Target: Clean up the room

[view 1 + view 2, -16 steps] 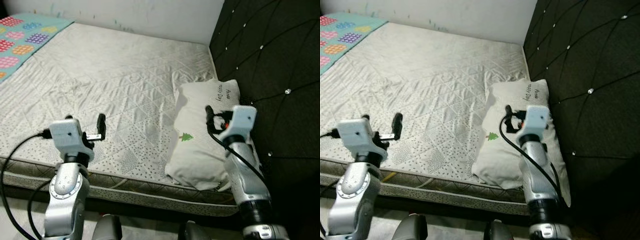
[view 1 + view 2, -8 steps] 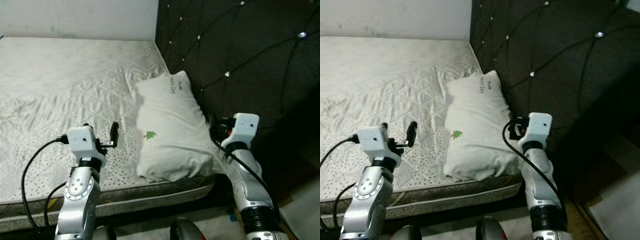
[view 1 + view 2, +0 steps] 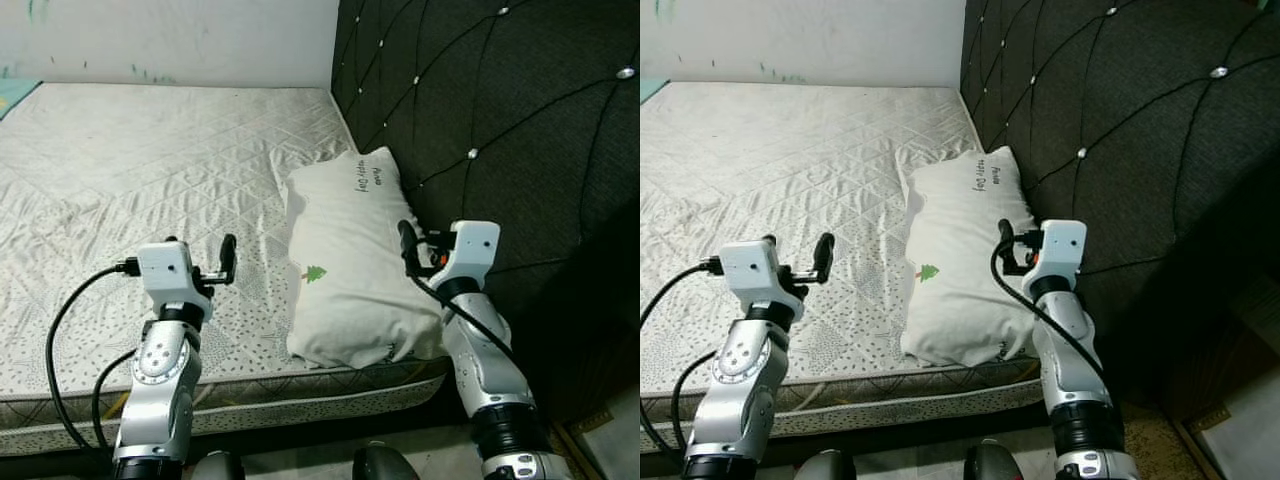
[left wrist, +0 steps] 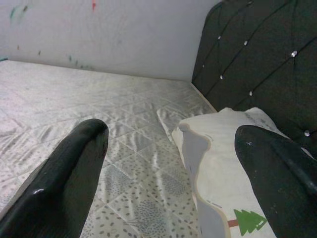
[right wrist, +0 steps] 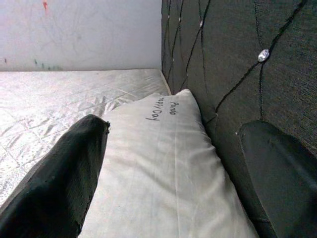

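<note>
A white pillow [image 3: 345,255] with a small green tree print lies at the right end of the bare quilted mattress [image 3: 150,170], against the dark tufted headboard [image 3: 500,120]. My right gripper [image 5: 177,126] hovers open over the pillow's right edge, close to the headboard, with nothing between its fingers. My left gripper [image 4: 169,130] is open and empty above the mattress, a short way left of the pillow [image 4: 218,144]. In the left eye view the left gripper [image 3: 228,258] and the right gripper [image 3: 407,240] are held at about the same height, one on each side of the pillow.
A white wall [image 3: 170,40] runs behind the bed. A corner of a teal quilt [image 3: 15,92] shows at the far left. The mattress's front edge [image 3: 250,400] is just below my arms. A strip of floor [image 3: 610,445] lies at the lower right.
The whole picture has swung, so the camera moved: first to the right, then a little back left. Both arms keep the same raised pose with open grippers. The pillow lies as before.
</note>
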Tool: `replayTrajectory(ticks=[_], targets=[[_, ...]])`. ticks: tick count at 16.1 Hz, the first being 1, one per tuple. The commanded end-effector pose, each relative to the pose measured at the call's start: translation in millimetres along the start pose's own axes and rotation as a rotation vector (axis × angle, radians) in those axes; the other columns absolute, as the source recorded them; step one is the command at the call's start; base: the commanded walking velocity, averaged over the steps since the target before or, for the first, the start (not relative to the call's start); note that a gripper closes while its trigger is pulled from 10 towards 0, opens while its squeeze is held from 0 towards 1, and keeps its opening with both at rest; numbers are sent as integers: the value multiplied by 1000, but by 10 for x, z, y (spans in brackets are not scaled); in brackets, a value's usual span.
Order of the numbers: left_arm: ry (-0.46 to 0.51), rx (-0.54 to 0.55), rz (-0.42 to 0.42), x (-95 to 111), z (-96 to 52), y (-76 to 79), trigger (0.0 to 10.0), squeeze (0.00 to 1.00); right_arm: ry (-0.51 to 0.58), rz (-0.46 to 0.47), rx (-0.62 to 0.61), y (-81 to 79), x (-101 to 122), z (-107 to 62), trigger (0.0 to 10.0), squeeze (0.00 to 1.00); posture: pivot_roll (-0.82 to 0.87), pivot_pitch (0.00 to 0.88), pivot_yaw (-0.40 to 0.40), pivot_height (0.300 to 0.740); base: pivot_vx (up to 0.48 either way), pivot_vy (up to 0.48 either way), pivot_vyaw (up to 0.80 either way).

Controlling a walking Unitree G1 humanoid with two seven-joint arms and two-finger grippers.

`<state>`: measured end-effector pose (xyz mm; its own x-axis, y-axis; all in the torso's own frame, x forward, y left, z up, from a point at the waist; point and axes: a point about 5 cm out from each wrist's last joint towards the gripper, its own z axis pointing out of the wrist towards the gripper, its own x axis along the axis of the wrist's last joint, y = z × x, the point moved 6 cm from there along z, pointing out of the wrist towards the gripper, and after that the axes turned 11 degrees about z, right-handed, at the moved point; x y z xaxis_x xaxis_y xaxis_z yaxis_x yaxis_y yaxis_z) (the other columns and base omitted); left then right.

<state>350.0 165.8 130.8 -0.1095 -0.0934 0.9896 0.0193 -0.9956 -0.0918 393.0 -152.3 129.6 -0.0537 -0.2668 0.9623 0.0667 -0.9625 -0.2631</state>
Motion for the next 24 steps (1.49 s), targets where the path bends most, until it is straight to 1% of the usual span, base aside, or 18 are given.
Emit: replayTrajectory(ticks=[1,3,5,9,14,16,18,19,21,22,24], targets=[[2,-19,8,-4,23,43,10000,0,35,9,6,-11,113,28,10000,0,-24,0,-21,688,0,0,0],[7,-30,6,1,30,79,10000,0,40,21,20,-53,139,55,10000,0,-20,0,-20,718,0,0,0],[5,-34,8,-8,18,82,10000,0,40,25,22,-63,141,61,10000,0,-19,0,-19,740,0,0,0],[-6,-36,14,-46,-23,69,10000,0,27,33,15,-58,101,51,10000,0,-13,0,-18,740,0,0,0],[-3,-40,19,-31,-8,71,10000,0,20,20,2,-34,77,50,10000,0,-8,0,-27,740,0,0,0],[-22,-38,46,-61,-14,69,10000,0,2,10,-13,6,33,43,10000,0,-6,0,-35,740,0,0,0],[-20,-43,32,-61,-48,80,10000,0,-34,22,-36,44,-53,28,10000,0,-6,0,-36,740,0,0,0],[-23,-46,20,-68,-83,88,10000,0,-55,55,-46,43,-108,7,10000,0,-11,0,-27,740,0,0,0],[-32,-51,15,-92,-123,108,10000,0,-66,43,-45,20,-153,-27,10000,0,-15,0,-18,740,0,0,0],[-33,-56,22,-92,-134,125,10000,0,-103,65,-75,27,-237,-42,10000,0,-9,0,-22,740,0,0,0],[-37,-50,21,-90,-131,110,10000,0,-91,62,-64,0,-226,-50,10000,0,-7,0,-19,740,0,0,0]])
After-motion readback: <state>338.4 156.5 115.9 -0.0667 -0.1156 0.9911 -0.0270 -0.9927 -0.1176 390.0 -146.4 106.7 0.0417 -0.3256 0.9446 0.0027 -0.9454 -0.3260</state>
